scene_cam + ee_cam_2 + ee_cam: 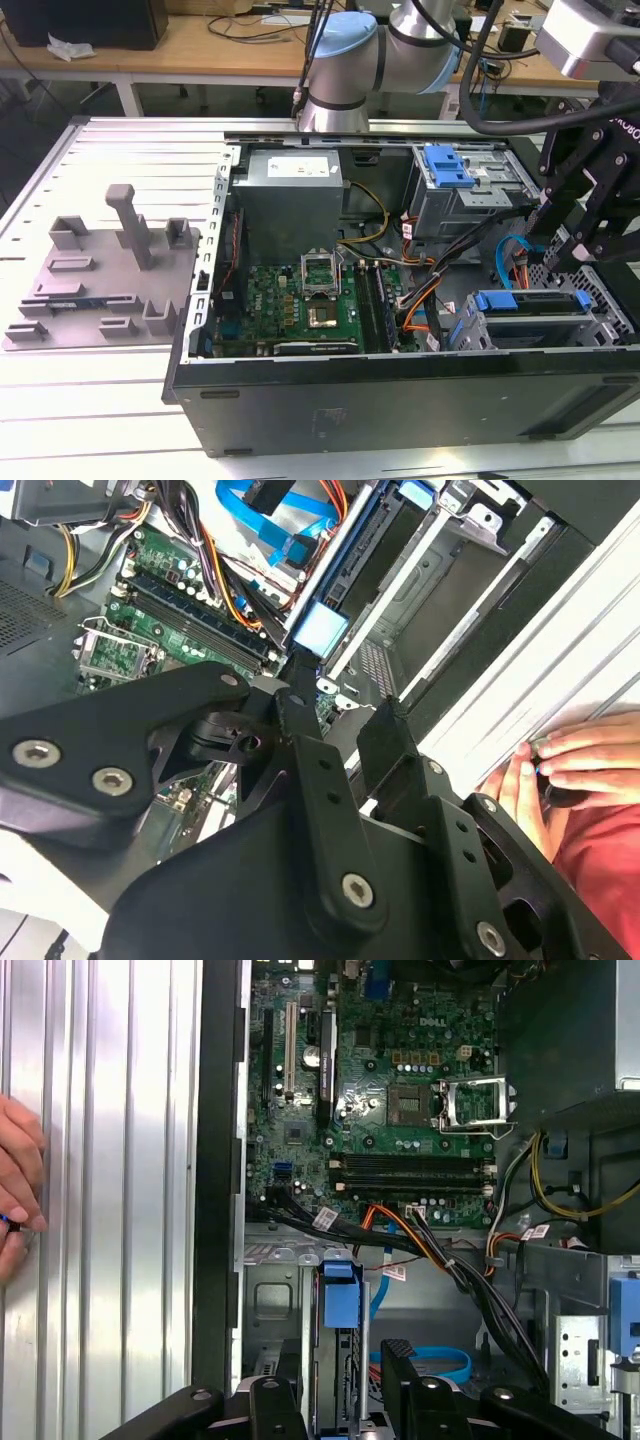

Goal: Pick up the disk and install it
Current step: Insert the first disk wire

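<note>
The disk stands on edge in a slot of the drive cage at the exterior view's lower right corner of the open computer case. Its blue carrier end shows at the cage top, and its blue tab shows in the second wrist view. My black gripper hangs just above the cage. In both wrist views its two fingers stand apart on either side of the disk's edge without touching it. The gripper is open and holds nothing.
A grey holder block with upright posts lies on the table left of the case. Motherboard, power supply and cable bundles fill the case. Another blue carrier sits in the far cage. A person's hand rests on the table rail.
</note>
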Robot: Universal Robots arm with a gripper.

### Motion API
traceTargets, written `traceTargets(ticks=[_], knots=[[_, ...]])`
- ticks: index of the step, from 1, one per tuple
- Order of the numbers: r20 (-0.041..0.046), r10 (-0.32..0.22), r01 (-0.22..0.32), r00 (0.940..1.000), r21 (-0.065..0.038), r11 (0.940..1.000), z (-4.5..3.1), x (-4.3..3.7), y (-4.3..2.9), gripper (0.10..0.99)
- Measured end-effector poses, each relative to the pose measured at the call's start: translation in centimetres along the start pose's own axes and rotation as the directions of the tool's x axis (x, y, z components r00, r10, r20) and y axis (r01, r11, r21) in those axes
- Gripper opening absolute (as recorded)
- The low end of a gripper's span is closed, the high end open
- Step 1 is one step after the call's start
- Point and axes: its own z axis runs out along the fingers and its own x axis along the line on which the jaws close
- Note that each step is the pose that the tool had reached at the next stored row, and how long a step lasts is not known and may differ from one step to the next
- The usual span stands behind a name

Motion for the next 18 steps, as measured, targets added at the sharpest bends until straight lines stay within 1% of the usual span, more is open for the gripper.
traceTargets(ticks=[2, 3, 4, 5, 7, 9, 10, 11, 13, 14, 15, 16, 18], knots=[[0.0, 0.0, 0.0, 1.0, 0.0, 1.0, 0.02, -0.1, 0.0, 0.447], [-0.0145, 0.0, 0.0, 0.9999, 0.0, 1.0, 0.06, -1.78, -0.04, 0.447], [-0.0183, 0.001, -0.001, 0.9998, 0.0, 1.0, 0.09, -2.36, -0.05, 0.447], [-0.021, 0.001, -0.001, 0.9998, 0.0, 1.0, 0.09, -2.78, -0.06, 0.447], [-0.0241, 0.001, -0.001, 0.9997, 0.0, 1.0, 0.13, -3.77, -0.13, 0.447], [-0.0267, 0.001, -0.001, 0.9996, 0.0, 1.0, 0.15, -4.54, -0.26, 0.447], [-0.0332, 0.001, -0.001, 0.9994, -0.001, 1.0, 0.15, -4.89, -0.31, 0.447], [-0.0484, 0.002, -0.002, 0.9988, -0.003, 1.0, 0.16, -5.04, -0.34, 0.447], [-0.0869, 0.003, -0.004, 0.9962, -0.009, 0.9999, 0.17, -5.21, -0.42, 0.447], [-0.1115, 0.003, -0.005, 0.9938, -0.014, 0.9999, 0.19, -5.3, -0.48, 0.447], [-0.13, 0.004, -0.006, 0.9915, -0.016, 0.9999, 0.19, -5.42, -0.53, 0.447], [-0.1693, 0.005, -0.008, 0.9856, -0.018, 0.9998, 0.23, -5.92, -0.69, 0.447], [-0.1954, 0.006, -0.01, 0.9807, -0.018, 0.9998, 0.3, -6.55, -0.83, 0.447]])
